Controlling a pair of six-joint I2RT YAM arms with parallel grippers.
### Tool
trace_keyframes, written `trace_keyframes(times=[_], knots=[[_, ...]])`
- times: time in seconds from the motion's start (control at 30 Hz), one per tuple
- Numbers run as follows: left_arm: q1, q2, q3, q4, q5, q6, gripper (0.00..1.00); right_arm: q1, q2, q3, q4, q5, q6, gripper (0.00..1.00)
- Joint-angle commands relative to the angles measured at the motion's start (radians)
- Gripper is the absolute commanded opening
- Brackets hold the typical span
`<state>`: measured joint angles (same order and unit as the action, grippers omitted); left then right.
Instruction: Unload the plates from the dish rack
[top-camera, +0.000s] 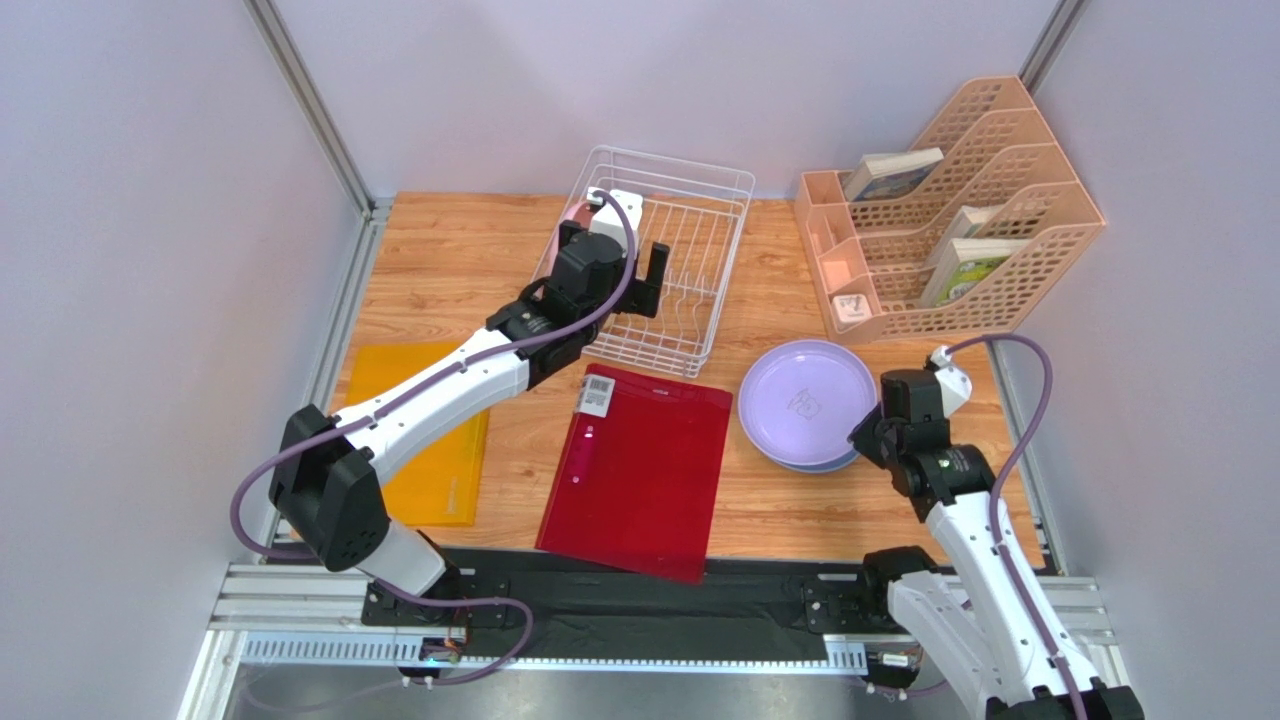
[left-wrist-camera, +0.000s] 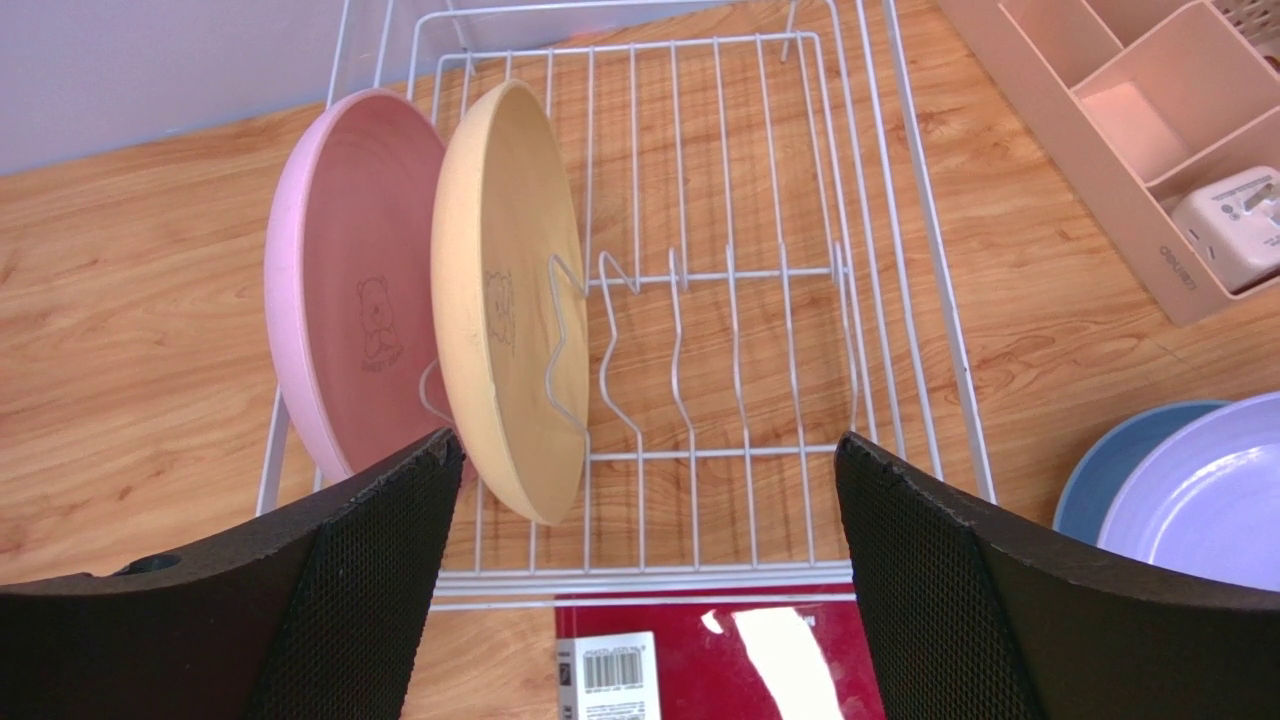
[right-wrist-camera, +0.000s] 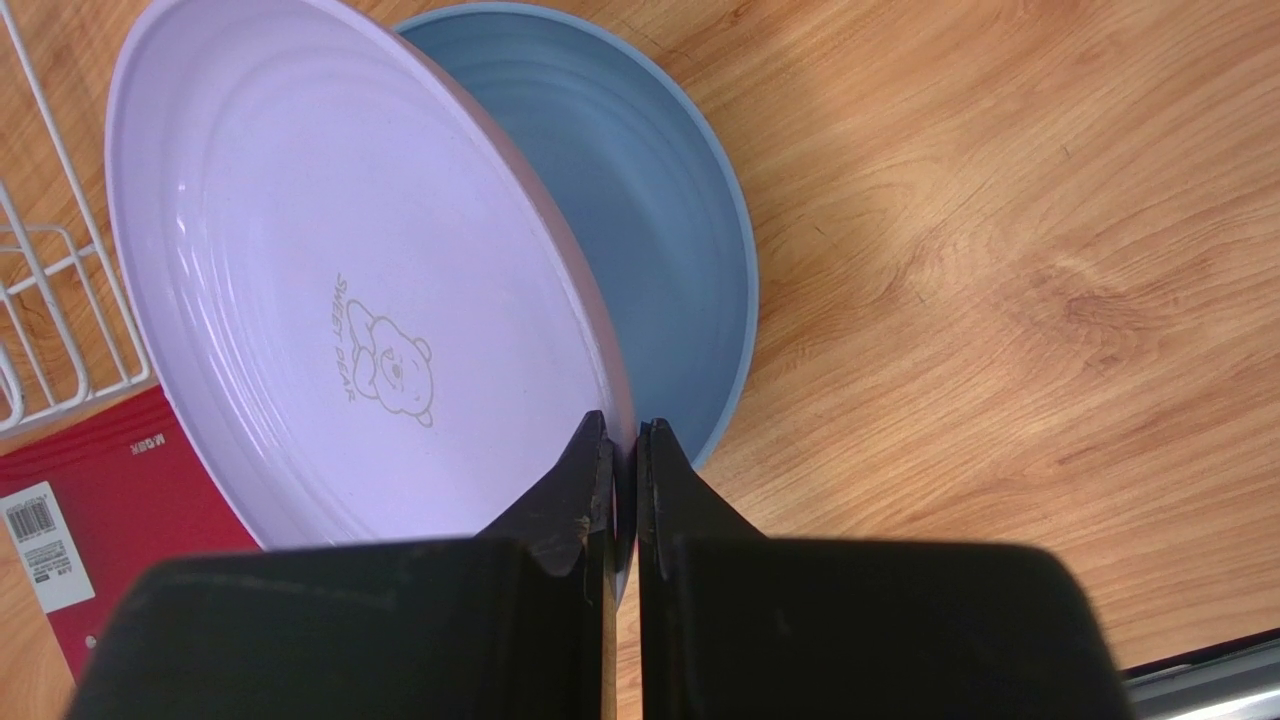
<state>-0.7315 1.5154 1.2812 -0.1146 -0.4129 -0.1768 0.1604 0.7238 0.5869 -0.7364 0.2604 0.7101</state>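
The white wire dish rack (top-camera: 688, 285) stands at the back of the table. In its left end the pink plate (left-wrist-camera: 346, 323) and the tan-yellow plate (left-wrist-camera: 504, 338) stand on edge between the prongs. My left gripper (left-wrist-camera: 646, 495) hovers at the rack's near edge (left-wrist-camera: 781, 270), open wide and empty, with its left finger close to both plates. To the right, the lilac plate (right-wrist-camera: 331, 300) is held up above the light blue plate (right-wrist-camera: 669, 270) on the table. My right gripper (right-wrist-camera: 627, 443) is shut on the lilac plate's right rim. From above the lilac plate (top-camera: 804, 398) hides most of the blue one.
A dark red folder (top-camera: 639, 465) with a barcode label lies just in front of the rack. An orange folder (top-camera: 436, 435) lies at the left under the left arm. The peach lattice organizer (top-camera: 962, 225), holding boxes and a white adapter (left-wrist-camera: 1240, 225), stands at the back right.
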Motion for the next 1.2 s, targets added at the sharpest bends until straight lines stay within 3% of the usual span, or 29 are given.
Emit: trace_keyframes(times=[0.0,1.17], knots=[[0.003,-0.031,0.009,0.035,0.002,-0.006,0.98,-0.002,-0.009,0.025,0.066,0.017,0.009,0.00],[0.006,-0.031,0.007,0.046,0.014,-0.006,0.98,-0.002,0.025,0.031,0.078,0.025,0.012,0.00]])
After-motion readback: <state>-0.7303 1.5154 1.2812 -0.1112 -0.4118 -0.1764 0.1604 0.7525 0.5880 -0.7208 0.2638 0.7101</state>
